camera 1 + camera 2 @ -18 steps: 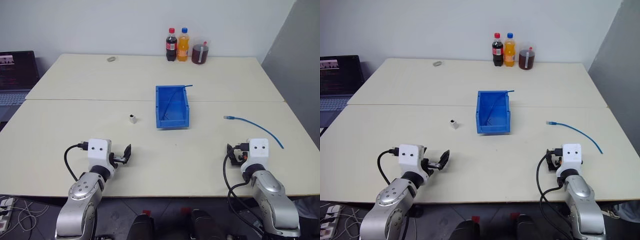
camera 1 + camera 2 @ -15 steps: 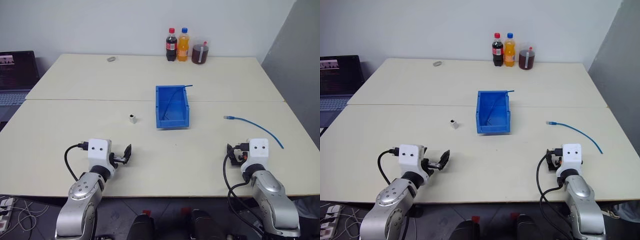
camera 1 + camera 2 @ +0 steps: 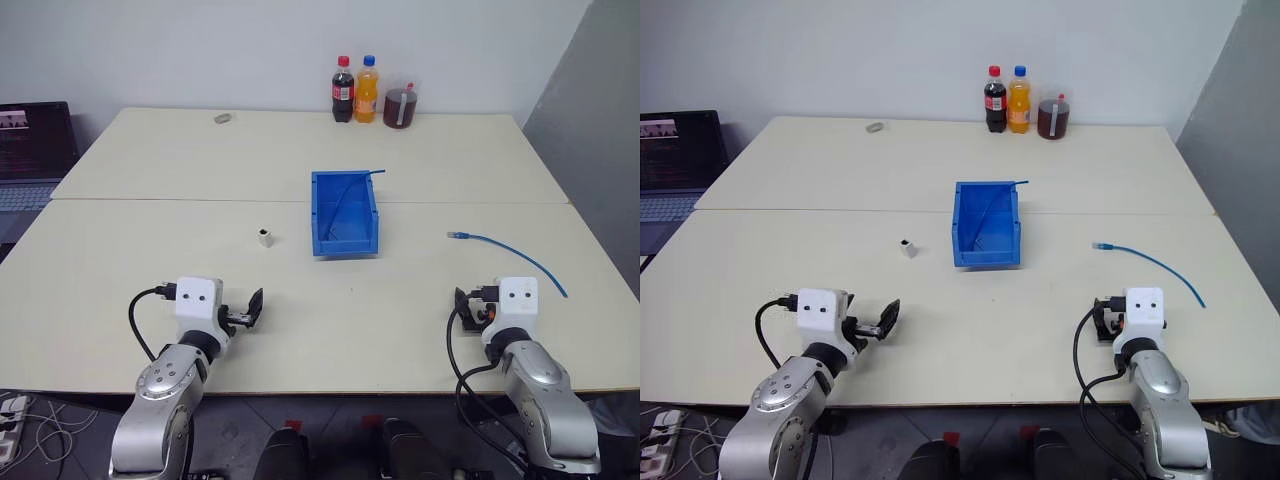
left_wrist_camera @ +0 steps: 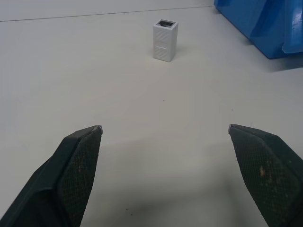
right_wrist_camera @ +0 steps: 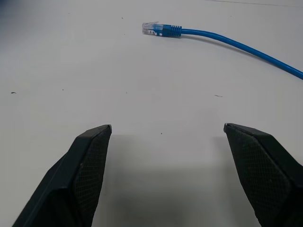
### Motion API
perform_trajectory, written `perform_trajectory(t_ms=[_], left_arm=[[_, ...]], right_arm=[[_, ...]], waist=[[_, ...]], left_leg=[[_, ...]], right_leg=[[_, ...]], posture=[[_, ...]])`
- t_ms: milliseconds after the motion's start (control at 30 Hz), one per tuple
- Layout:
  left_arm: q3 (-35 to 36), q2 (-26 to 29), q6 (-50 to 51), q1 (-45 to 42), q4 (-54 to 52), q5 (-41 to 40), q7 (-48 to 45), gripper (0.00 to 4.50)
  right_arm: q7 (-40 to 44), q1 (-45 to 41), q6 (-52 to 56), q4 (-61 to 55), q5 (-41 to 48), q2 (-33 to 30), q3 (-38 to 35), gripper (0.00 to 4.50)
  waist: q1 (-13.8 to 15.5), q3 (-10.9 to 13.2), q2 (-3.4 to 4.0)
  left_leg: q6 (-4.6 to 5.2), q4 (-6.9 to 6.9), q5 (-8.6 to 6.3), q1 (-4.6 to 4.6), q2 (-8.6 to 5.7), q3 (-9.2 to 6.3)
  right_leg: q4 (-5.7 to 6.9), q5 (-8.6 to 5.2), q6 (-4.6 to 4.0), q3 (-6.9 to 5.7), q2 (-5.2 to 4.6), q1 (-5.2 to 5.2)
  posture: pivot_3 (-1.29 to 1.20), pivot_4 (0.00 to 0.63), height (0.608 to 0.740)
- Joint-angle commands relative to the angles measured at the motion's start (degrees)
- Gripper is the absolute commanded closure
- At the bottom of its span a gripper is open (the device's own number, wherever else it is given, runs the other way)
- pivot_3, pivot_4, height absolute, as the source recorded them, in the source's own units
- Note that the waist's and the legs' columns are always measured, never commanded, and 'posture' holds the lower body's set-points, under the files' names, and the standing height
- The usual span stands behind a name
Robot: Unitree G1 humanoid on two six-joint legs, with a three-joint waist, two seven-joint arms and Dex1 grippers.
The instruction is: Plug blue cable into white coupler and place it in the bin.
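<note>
Both sets of jaws stand wide apart and hold nothing, low over the table (image 3: 120,260). Ahead of the left gripper (image 4: 163,137), well apart from it, the white coupler (image 4: 165,39) stands upright, socket up. Ahead of the right gripper (image 5: 165,135) lies the blue cable (image 5: 227,42), its clear plug at the left end. Farther off, between the two, sits the bin (image 3: 345,213).
</note>
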Motion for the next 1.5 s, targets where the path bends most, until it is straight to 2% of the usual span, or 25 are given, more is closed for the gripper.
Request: perform_trajectory(t_ms=[33,833,1033,1133,1267,1400,1500], left_arm=[[1.14,0.55,-1.04,-0.91,-0.78,0.11,0.1,0.0],[1.0,0.76,-1.41,-1.16,-0.37,-0.28,-0.4,0.0],[1.36,2.53,-1.11,-3.68,1.01,-1.68,-2.97,0.0],[1.68,6.36,4.61,-9.98,1.55,-8.34,-9.75,0.0],[-4.42,13.68,9.53,-19.83,0.92,-14.63,-22.39,0.0],[-15.43,19.19,5.97,-27.67,4.41,-13.39,-35.97,0.0],[-23.11,17.26,0.36,-34.93,10.68,-9.84,-42.12,0.0]], right_arm=[[-0.17,-0.27,-0.97,-2.3,-0.32,-0.17,-0.21,0.46],[0.03,-0.79,-1.54,-2.34,-0.29,-0.57,-0.27,0.46],[0.62,-1.12,-1.79,-2.46,0.17,-0.99,-0.8,0.46],[3.16,-2.63,-1.27,-1.3,0.66,-4.81,-2.95,0.46],[9.37,-7.44,-1.64,6.73,3.71,-13.06,-8.74,0.46],[20.06,-15.6,-4.44,23.99,6.12,-23.66,-10.62,0.46],[28.62,-24.08,-8.49,40.22,5.8,-30.7,-8.77,0.46]], waist=[[0.0,0.0,0.0],[0.0,0.0,0.0],[0.0,0.0,0.0],[0.13,0.0,0.0],[0.19,0.02,-0.03],[-0.04,0.02,-0.01],[-0.19,0.08,0.05]], left_leg=[[0.0,0.0,0.0,0.0,0.0,0.0],[0.0,0.0,0.0,0.0,0.0,0.0],[0.0,0.0,0.0,0.0,0.0,-0.01],[0.0,0.03,0.0,-0.01,0.0,-0.02],[0.0,0.09,0.0,-0.01,-0.04,-0.01],[0.01,0.02,-0.01,0.3,-0.12,0.1],[0.05,-0.07,-0.02,0.54,-0.12,0.18]], right_leg=[[0.0,0.0,0.0,0.0,0.0,0.0],[0.0,0.0,0.0,0.0,0.0,0.0],[0.0,0.0,0.0,-0.01,0.0,0.0],[0.02,0.0,0.0,-0.04,0.0,0.01],[0.0,0.03,0.05,-0.03,0.0,0.05],[-0.17,0.11,-0.13,0.12,-0.02,0.42],[-0.26,0.11,-0.26,0.18,0.03,0.56]], posture=[[0.0,0.15,0.74],[0.0,0.15,0.74],[0.0,0.15,0.74],[0.0,0.15,0.74],[0.0,0.15,0.74],[0.0,0.15,0.74],[0.0,0.15,0.74]])
